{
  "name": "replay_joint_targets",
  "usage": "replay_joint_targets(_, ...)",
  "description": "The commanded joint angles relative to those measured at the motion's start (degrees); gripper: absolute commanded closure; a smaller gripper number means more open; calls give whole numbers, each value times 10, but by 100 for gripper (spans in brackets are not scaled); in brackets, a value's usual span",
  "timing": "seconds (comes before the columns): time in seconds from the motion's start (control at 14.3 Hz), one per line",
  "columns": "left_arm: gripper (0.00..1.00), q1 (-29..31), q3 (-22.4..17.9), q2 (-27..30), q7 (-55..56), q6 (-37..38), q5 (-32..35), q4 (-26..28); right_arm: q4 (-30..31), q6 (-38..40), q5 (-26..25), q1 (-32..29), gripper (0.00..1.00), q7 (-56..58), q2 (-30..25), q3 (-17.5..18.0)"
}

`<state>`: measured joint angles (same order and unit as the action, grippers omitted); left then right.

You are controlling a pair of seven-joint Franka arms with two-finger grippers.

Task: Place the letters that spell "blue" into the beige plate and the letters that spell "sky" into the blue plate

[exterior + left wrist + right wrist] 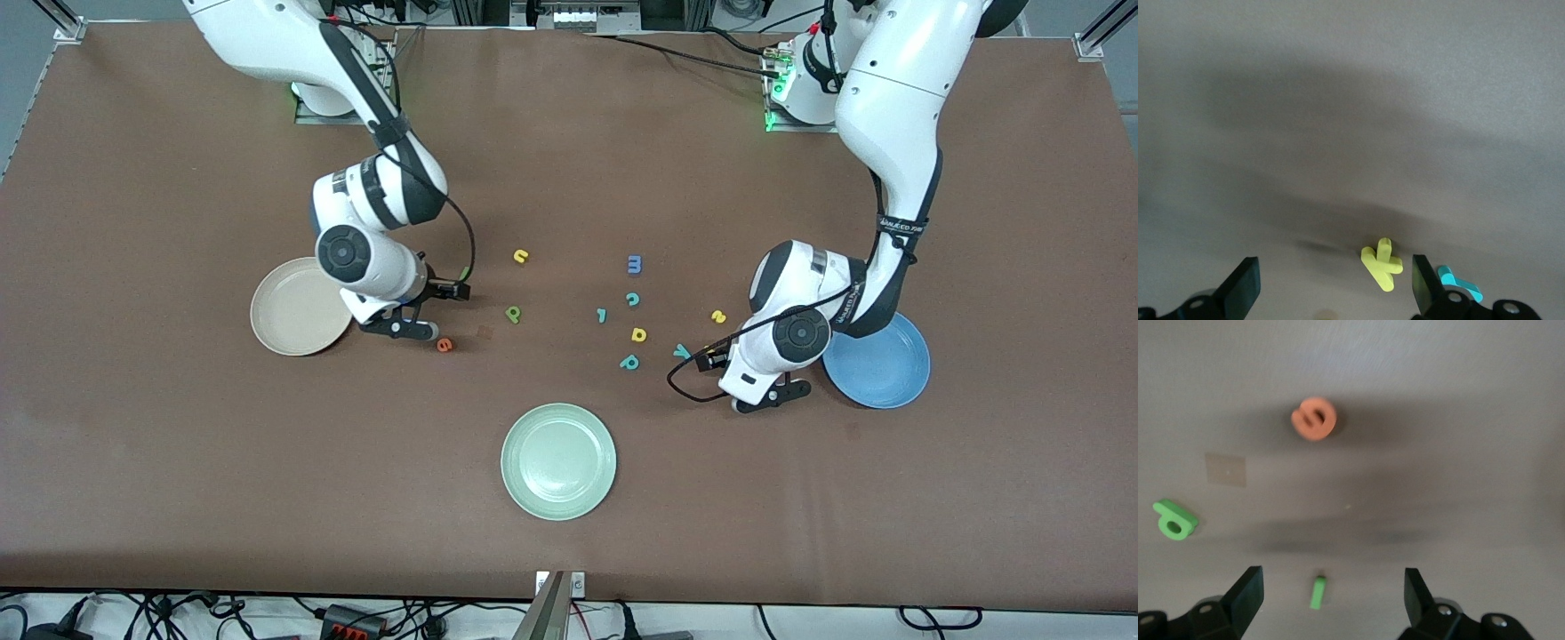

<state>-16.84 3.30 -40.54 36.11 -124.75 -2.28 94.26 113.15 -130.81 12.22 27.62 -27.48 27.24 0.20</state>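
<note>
My right gripper hangs low beside the beige plate, open, with the small green l lying on the table between its fingers. The orange e and green b lie close by; the yellow u is farther from the camera. My left gripper is low beside the blue plate, open around the yellow k, untouched. The teal y lies just outside one finger. The yellow s is near.
A pale green plate sits nearer the camera at mid-table. Spare letters lie in the middle: blue m, teal c, teal hooked letter, yellow d, teal p. A tan patch marks the cloth.
</note>
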Motion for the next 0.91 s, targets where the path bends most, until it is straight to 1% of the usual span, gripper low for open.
replay_joint_targets(0.0, 0, -1, 2, 1, 32, -11, -11, 2, 26, -13, 9, 20, 17, -27, -11, -3)
replay_joint_targets(0.21, 0, -2, 2, 0, 34, -37, -11, 17, 27, -15, 9, 37, 26, -54, 1, -4)
replay_joint_targets(0.35, 0, -2, 3, 0, 35, -40, -11, 27, 26, -17, 9, 45, 29, -72, 6, -4)
replay_joint_targets(0.42, 3, -2, 4, 1, 35, -44, -11, 29, 27, -17, 9, 45, 30, -72, 11, -4)
replay_joint_targets(0.56, 15, -3, 4, 1, 35, -49, -11, 32, 27, -17, 9, 45, 35, -74, 19, -4)
replay_joint_targets(0.63, 19, -3, 5, 1, 35, -49, -11, 33, 27, -18, 9, 45, 37, -81, 22, -4)
replay_joint_targets(0.7, 19, -1, 15, 1, 40, -50, -12, 33, 27, -18, 9, 51, 40, -88, 25, -4)
replay_joint_targets(0.84, 31, -1, 21, 0, 66, -59, -12, 33, 26, -18, 9, 53, 50, -90, 26, -4)
